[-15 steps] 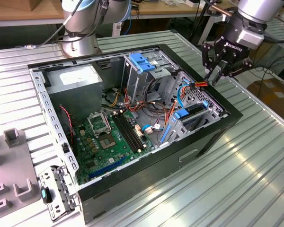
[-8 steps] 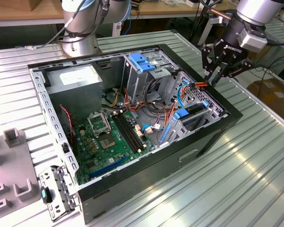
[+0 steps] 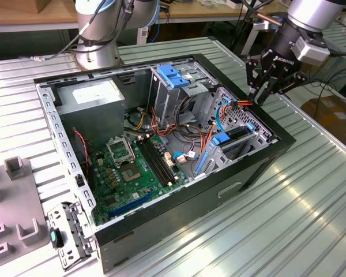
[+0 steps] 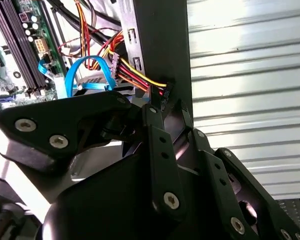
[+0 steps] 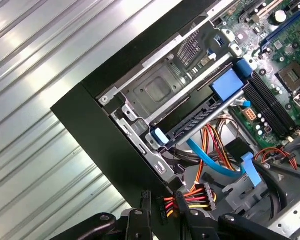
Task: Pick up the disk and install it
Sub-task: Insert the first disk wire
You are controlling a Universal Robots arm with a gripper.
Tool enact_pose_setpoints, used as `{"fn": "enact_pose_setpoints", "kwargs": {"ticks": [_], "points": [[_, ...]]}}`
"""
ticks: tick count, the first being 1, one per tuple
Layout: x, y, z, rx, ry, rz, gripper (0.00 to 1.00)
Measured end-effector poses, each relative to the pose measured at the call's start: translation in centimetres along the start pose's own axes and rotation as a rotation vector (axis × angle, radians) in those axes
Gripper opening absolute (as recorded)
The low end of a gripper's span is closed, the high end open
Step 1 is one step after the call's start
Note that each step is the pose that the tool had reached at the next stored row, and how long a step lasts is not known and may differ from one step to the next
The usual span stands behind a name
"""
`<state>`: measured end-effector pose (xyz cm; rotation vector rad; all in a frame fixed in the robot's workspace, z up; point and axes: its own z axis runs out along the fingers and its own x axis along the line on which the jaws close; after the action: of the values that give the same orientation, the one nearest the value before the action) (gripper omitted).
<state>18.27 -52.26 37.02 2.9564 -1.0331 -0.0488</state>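
Already the disk [image 5: 191,122] sits edge-up in the drive cage [image 3: 245,151] at the corner of the open computer case [image 3: 179,209] that lies toward the exterior view's right. It has one blue rail tab [image 5: 158,136] at the end by the case wall and a broader blue one at its other end. The case lies on its side on the ribbed metal worktop [image 3: 311,190], with the motherboard [image 3: 127,173] facing up.

The gripper [image 3: 260,96] hangs over that same corner, right at the black rim of the case, just beside the cage and apart from the disk. In both wrist views its dark fingers [image 4: 159,145] are drawn close together, with the black power connector [image 5: 163,205] between their tips. They have not yet closed on it. A bundle of red, yellow and black wires [image 5: 202,194] runs from the connector back into the case, past a blue flat cable [image 5: 210,160] that loops near the disk's exposed end. The disk lies just beyond the fingertips, with no finger touching it
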Motion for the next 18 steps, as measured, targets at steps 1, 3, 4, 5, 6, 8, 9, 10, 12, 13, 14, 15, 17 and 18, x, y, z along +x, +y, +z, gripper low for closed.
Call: {"fn": "enact_pose_setpoints", "kwargs": {"ticks": [1, 3, 4, 5, 6, 8, 9, 10, 12, 13, 14, 15, 17, 18], "points": [[-0.1, -0.14, 0.04, -0.0002, 0.0002, -0.008, 0.31], [-0.26, -0.36, 0.11, -0.0005, 0.0004, -0.018, 0.31], [-0.31, -0.44, 0.16, -0.0007, 0.0006, -0.024, 0.31], [-0.32, -0.46, 0.25, -0.0007, 0.0009, -0.037, 0.31], [-0.32, -0.47, 0.32, -0.0005, 0.0021, -0.047, 0.31], [-0.31, -0.49, 0.43, 0.0005, 0.0045, -0.064, 0.31], [-0.3, -0.48, 0.45, 0.0007, 0.005, -0.069, 0.31], [-0.3, -0.48, 0.47, 0.0007, 0.0054, -0.076, 0.31], [-0.3, -0.48, 0.51, 0.0004, 0.0056, -0.089, 0.31], [-0.3, -0.48, 0.53, 0.0003, 0.0057, -0.095, 0.31], [-0.26, -0.51, 0.64, 0.0006, 0.0054, -0.101, 0.31], [-0.25, -0.52, 0.67, 0.0001, 0.0058, -0.105, 0.31], [-0.24, -0.53, 0.68, -0.0002, 0.0061, -0.111, 0.31], [-0.24, -0.54, 0.69, -0.0002, 0.006, -0.112, 0.31]]}}
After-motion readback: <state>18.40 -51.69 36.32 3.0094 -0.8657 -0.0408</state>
